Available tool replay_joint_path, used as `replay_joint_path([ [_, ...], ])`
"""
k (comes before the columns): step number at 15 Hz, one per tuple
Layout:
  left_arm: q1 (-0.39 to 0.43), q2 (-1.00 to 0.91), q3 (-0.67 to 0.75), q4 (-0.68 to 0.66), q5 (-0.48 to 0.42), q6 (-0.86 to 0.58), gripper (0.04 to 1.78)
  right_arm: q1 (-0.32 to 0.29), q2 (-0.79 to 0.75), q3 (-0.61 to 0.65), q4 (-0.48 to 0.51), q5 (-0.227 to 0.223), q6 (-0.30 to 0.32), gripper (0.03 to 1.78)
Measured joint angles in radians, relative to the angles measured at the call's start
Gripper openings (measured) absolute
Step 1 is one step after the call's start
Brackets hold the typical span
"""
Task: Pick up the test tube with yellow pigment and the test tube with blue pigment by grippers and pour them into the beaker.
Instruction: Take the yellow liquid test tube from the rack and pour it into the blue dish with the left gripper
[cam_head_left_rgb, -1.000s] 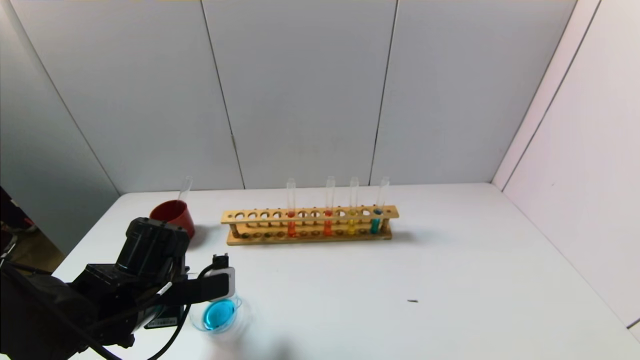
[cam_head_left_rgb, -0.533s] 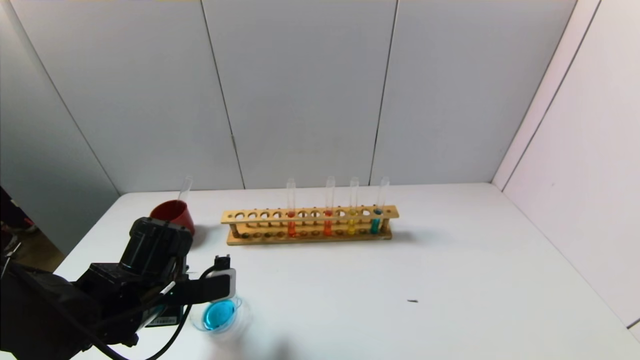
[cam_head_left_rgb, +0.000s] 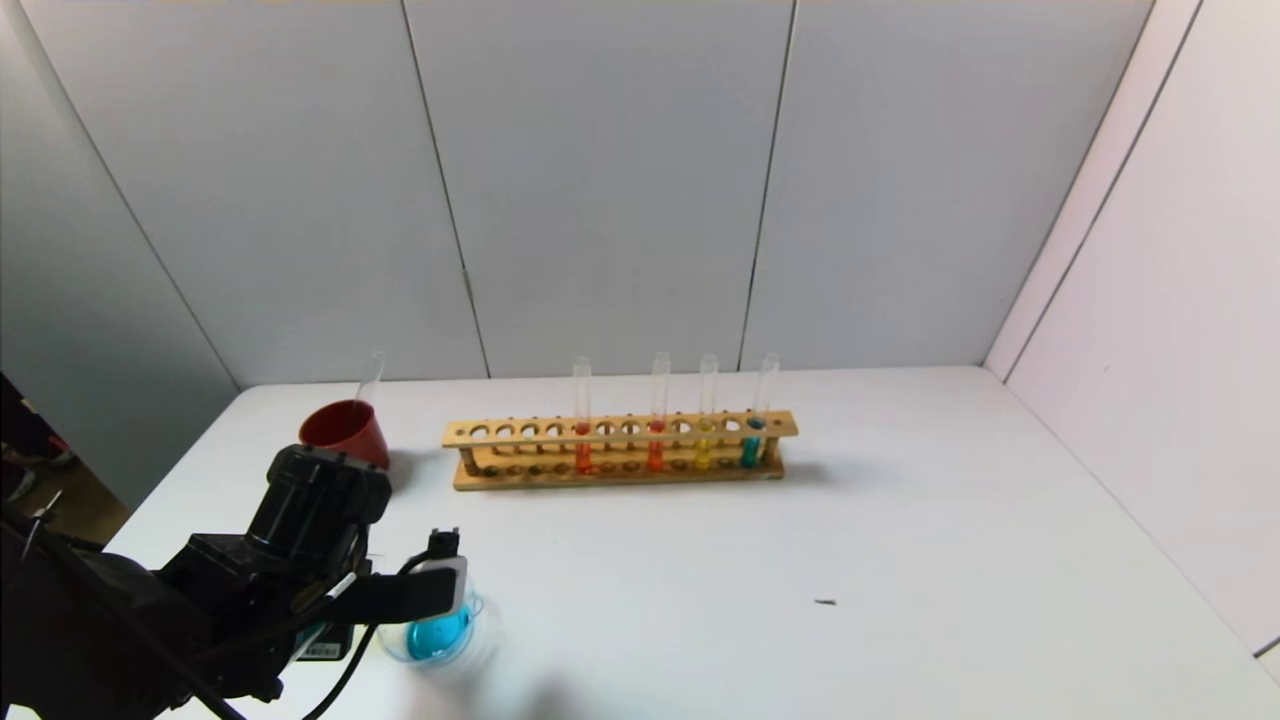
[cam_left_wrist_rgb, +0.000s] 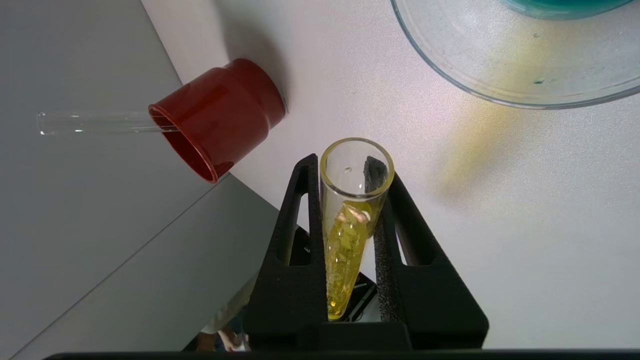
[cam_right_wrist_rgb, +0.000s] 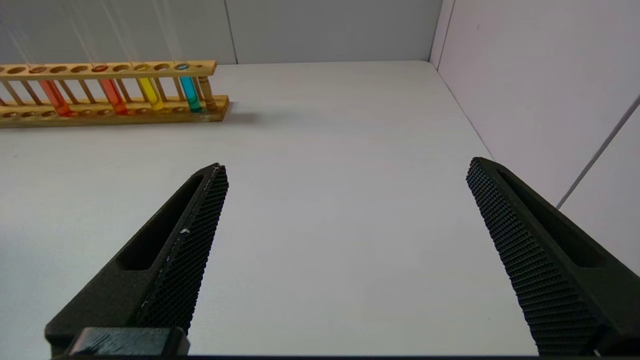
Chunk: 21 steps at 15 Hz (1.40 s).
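My left gripper (cam_left_wrist_rgb: 340, 165) is shut on the test tube with yellow pigment (cam_left_wrist_rgb: 345, 240), whose open mouth sticks out past the fingertips. The tube's mouth is close to the beaker's rim (cam_left_wrist_rgb: 450, 75) but not over it. The beaker (cam_head_left_rgb: 440, 630) stands at the table's front left and holds blue liquid. My left arm (cam_head_left_rgb: 300, 540) is right beside it. The test tube with blue pigment (cam_head_left_rgb: 750, 445) stands in the rack, also seen in the right wrist view (cam_right_wrist_rgb: 190, 95). My right gripper (cam_right_wrist_rgb: 345, 167) is open and empty over bare table.
The wooden rack (cam_head_left_rgb: 620, 445) at mid table also holds two orange-red tubes and another yellow tube (cam_head_left_rgb: 704, 450). A dark-red cup (cam_head_left_rgb: 346, 432) with an empty tube (cam_head_left_rgb: 370, 378) stands at the back left. Walls close the back and right.
My left wrist has turned slightly, with the yellow tube still held. Nothing else has moved.
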Motion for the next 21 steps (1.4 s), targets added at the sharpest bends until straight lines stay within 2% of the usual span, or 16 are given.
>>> replay_joint_path([
  [7,-0.095,0.004,0.023,-0.026,0.077,-0.007,0.32,0.000,0.000,0.000,0.000,0.000,0.000,1.74],
  [21,-0.110,0.000,0.044,-0.027,0.141,0.001,0.32,0.000,0.000,0.000,0.000,0.000,0.000,1.74],
])
